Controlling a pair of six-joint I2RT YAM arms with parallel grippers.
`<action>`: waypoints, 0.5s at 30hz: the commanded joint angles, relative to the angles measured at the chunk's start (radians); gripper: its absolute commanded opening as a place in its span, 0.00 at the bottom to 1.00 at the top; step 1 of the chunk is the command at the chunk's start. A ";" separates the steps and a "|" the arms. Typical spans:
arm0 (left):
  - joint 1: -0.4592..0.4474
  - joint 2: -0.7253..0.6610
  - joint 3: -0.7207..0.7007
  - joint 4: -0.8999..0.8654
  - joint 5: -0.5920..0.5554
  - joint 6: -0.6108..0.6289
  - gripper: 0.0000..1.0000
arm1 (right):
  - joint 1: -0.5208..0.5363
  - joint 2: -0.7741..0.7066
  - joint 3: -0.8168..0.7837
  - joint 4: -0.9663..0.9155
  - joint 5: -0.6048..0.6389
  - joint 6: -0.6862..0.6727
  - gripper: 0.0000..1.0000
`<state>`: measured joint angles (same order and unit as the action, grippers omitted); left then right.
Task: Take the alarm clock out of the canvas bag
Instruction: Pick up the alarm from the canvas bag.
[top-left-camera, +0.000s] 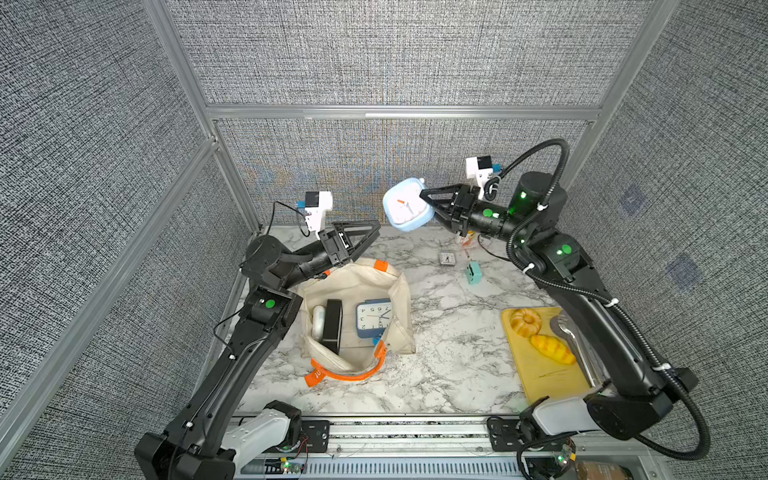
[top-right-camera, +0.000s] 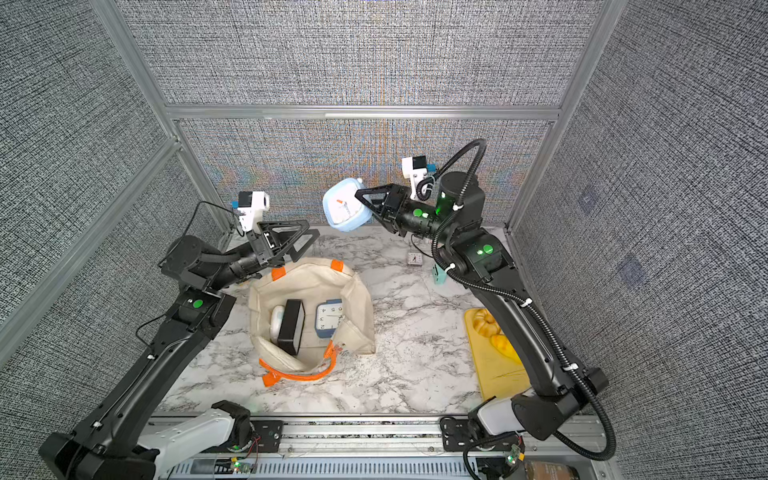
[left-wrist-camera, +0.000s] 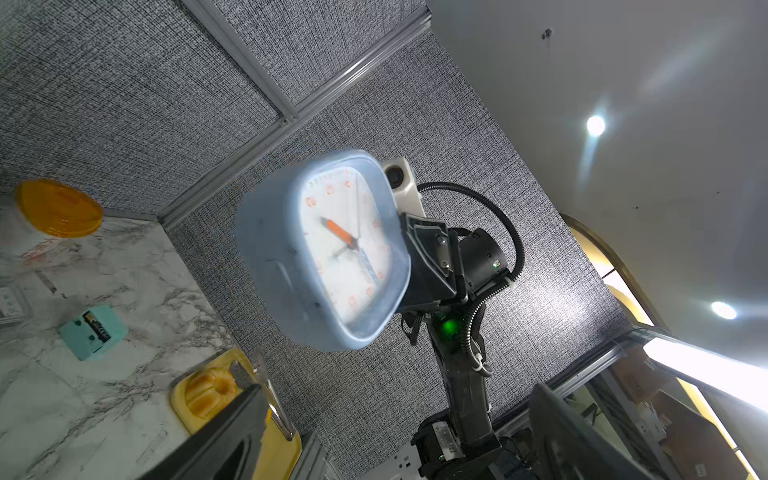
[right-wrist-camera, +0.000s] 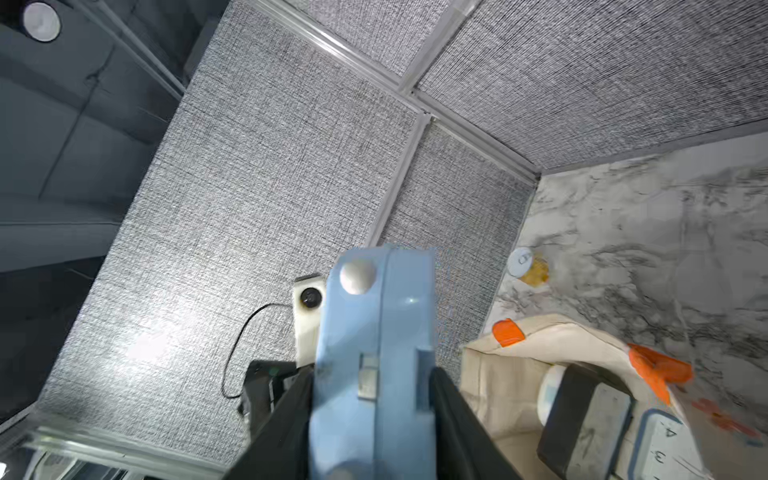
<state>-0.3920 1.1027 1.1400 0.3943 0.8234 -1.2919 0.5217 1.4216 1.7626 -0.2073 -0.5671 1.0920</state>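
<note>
A light-blue square alarm clock (top-left-camera: 405, 205) (top-right-camera: 345, 205) hangs in the air over the back of the table, well above the bag. My right gripper (top-left-camera: 428, 205) (right-wrist-camera: 372, 399) is shut on its edge, one finger on each face. The left wrist view shows its white dial (left-wrist-camera: 345, 249). The cream canvas bag (top-left-camera: 361, 276) (top-right-camera: 307, 274) with orange handles stands open at centre-left. A blue-framed clock (top-left-camera: 374, 318), a black box (top-left-camera: 332, 326) and a white object (top-left-camera: 318, 322) lie inside it. My left gripper (top-left-camera: 372, 237) (left-wrist-camera: 395, 415) is open and empty above the bag's back-left rim.
A yellow tray (top-left-camera: 540, 374) with two bread pieces and metal tongs lies at the right front. A small grey clock (top-left-camera: 447, 258) and a teal block (top-left-camera: 473, 272) sit at the back right. An orange-lidded jar (left-wrist-camera: 58, 208) stands by the back wall.
</note>
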 joint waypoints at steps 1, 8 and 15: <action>-0.002 0.019 0.017 0.044 0.036 -0.008 0.99 | -0.002 -0.018 -0.014 0.098 -0.036 0.057 0.45; -0.010 0.079 0.028 0.166 0.022 -0.075 0.98 | -0.003 -0.034 -0.057 0.173 -0.048 0.112 0.45; -0.078 0.154 0.075 0.206 0.012 -0.075 0.92 | -0.004 -0.032 -0.086 0.202 -0.045 0.124 0.44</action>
<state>-0.4599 1.2480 1.2118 0.5350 0.8402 -1.3647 0.5179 1.3918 1.6840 -0.0826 -0.6067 1.1904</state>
